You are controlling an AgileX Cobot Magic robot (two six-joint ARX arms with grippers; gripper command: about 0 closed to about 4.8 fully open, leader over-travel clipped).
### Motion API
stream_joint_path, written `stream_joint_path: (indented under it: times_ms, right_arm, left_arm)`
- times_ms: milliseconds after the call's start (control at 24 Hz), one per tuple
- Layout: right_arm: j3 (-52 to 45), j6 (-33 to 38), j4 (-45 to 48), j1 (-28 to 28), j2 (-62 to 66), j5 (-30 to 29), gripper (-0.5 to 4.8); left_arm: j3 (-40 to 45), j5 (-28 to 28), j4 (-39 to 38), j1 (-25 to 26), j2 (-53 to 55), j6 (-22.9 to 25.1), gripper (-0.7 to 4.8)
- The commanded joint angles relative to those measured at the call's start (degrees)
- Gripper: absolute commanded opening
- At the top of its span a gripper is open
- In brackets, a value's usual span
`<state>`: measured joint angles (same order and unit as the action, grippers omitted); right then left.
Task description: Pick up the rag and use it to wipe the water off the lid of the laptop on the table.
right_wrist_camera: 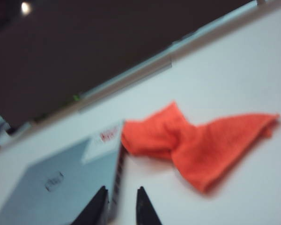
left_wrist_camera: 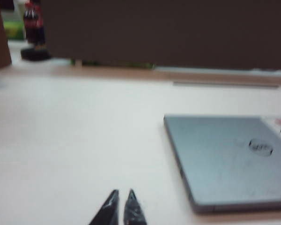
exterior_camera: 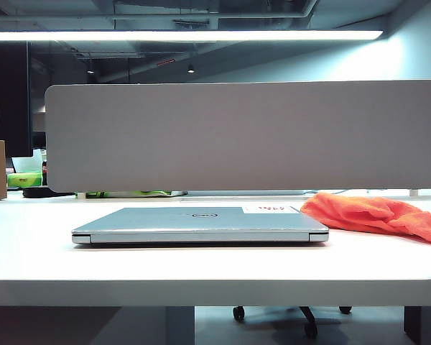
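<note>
Starting out is the step in hand: neither arm shows in the exterior view, and the rag is not yet picked up. Nearest, in its wrist view, the left end effector (left_wrist_camera: 123,206) hovers over bare desk (left_wrist_camera: 75,140) with its fingertips nearly pressed together and holding nothing. The right end effector (right_wrist_camera: 119,206) has its fingers a little spread, also empty, poised over the near side edge of the laptop (right_wrist_camera: 56,187). Beyond, the laptop lies closed in the middle of the desk, its lid (exterior_camera: 194,214) facing up with the dark logo and a white sticker; I cannot make out any water on it. Just beside its sticker corner, to the right in the exterior view, lies the crumpled orange rag (right_wrist_camera: 196,145). Farthest stands the grey divider panel (exterior_camera: 244,136). By my judgement the next move calls for the right end effector to spread wider, reach forward to the rag, descend and pinch a fold.
</note>
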<state>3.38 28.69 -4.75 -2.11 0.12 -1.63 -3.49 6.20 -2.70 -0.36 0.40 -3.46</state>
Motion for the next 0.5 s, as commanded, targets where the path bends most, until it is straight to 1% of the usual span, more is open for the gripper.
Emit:
stream_joint_path:
  times_ms: [42, 83, 125, 167, 209, 250, 292, 417, 500]
  right_arm:
    - [12.79, -5.68, -9.01, 0.07, 1.92, 0.17, 1.09]
    - [15.54, -8.33, -11.98, 0.07, 3.34, 0.22, 1.16]
    - [18.25, -10.84, -14.88, 0.07, 5.14, 0.20, 1.38]
    - [21.66, -13.53, -18.29, 0.04, 7.91, 0.07, 1.82]
    - [24.26, -15.26, -20.65, 0.04, 10.62, -0.09, 2.11]
    - [27.56, -17.16, -23.08, 0.04, 14.51, -0.74, 2.49]
    - [30.10, -18.86, -24.44, 0.04, 17.86, -1.33, 2.73]
    - [39.36, -24.83, -27.34, 0.04, 30.45, -3.10, 3.13]
    - [45.51, -26.05, -29.62, 0.02, 37.79, -3.65, 3.32]
  left_arm:
    - [-6.95, 0.44, 1.77, 0.02, 0.57, -2.75, 0.22]
    - [-8.22, 0.70, 1.05, 0.02, 1.40, -3.65, 0.22]
    - [-8.94, 1.27, 0.57, 0.00, 2.01, -4.17, 0.22]
    - [-9.99, 3.56, 0.09, 0.00, 3.30, -4.31, 0.22]
    - [-10.75, 6.56, 0.26, 0.00, 5.01, -4.28, 0.22]
    - [-11.28, 8.59, 0.48, 0.00, 6.62, -4.24, 0.22]
    - [-11.76, 10.32, 0.90, 0.00, 8.46, -4.26, 0.22]
    - [-12.96, 16.04, 2.43, 0.00, 14.53, -4.28, 0.22]
    - [-13.94, 19.34, 2.75, 0.00, 18.95, -4.28, 0.22]
